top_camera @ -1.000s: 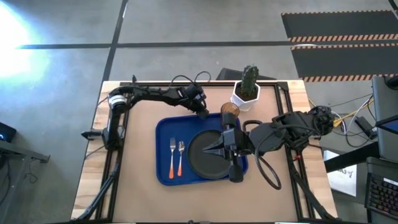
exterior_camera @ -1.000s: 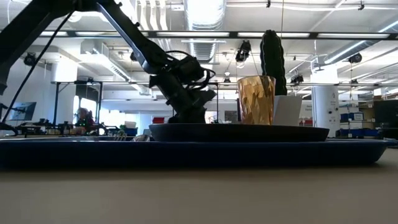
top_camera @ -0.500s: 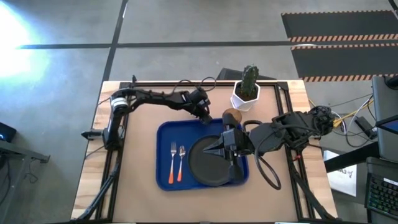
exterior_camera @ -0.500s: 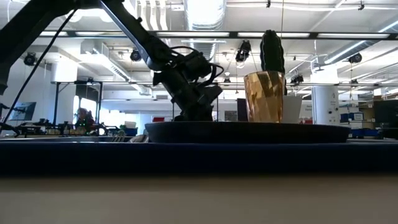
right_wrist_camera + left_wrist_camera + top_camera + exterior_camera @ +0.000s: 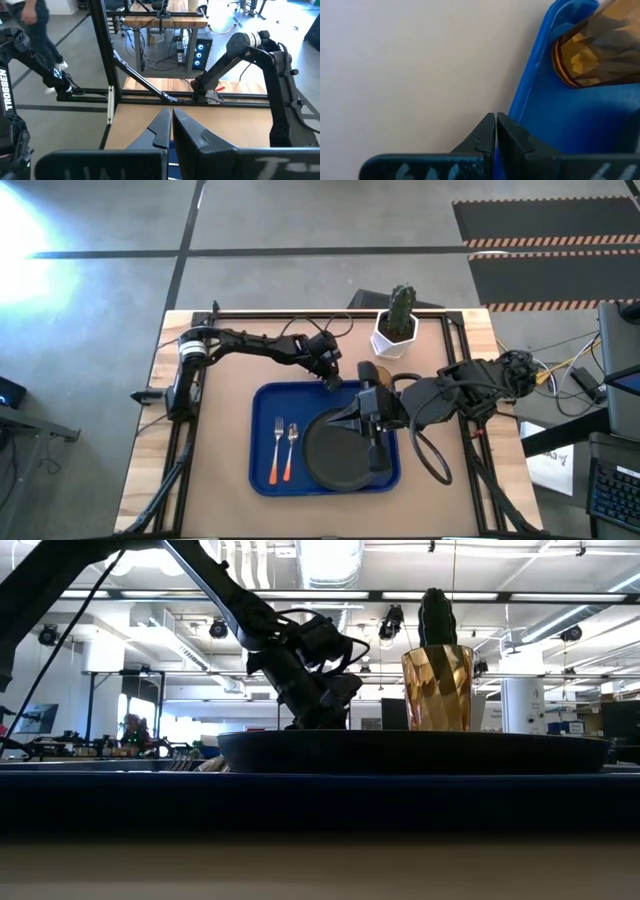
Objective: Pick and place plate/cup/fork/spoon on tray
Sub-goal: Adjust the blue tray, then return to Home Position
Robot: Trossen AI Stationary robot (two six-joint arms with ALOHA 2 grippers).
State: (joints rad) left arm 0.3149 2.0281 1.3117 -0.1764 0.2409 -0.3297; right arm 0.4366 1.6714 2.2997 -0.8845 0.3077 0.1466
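Tray loaded, left gripper pushing its far rim

The left gripper (image 5: pixel 333 379), fingers together on the blue tray (image 5: pixel 262 435) edge at frame centre, is sitting just beside the cup (image 5: pixel 369 370); plate (image 5: pixel 338 452), fork (image 5: pixel 276 452) and spoon (image 5: pixel 289 450) are lying inside; any tug risks toppling the cup; the right gripper (image 5: pixel 352 420), fingers together, is hovering over the plate.

Your high camera looks straight down on the large blue rectangular plastic tray (image 5: pixel 268 410). Your low camera faces level across that tray's rim (image 5: pixel 300 802), close up; both share it.
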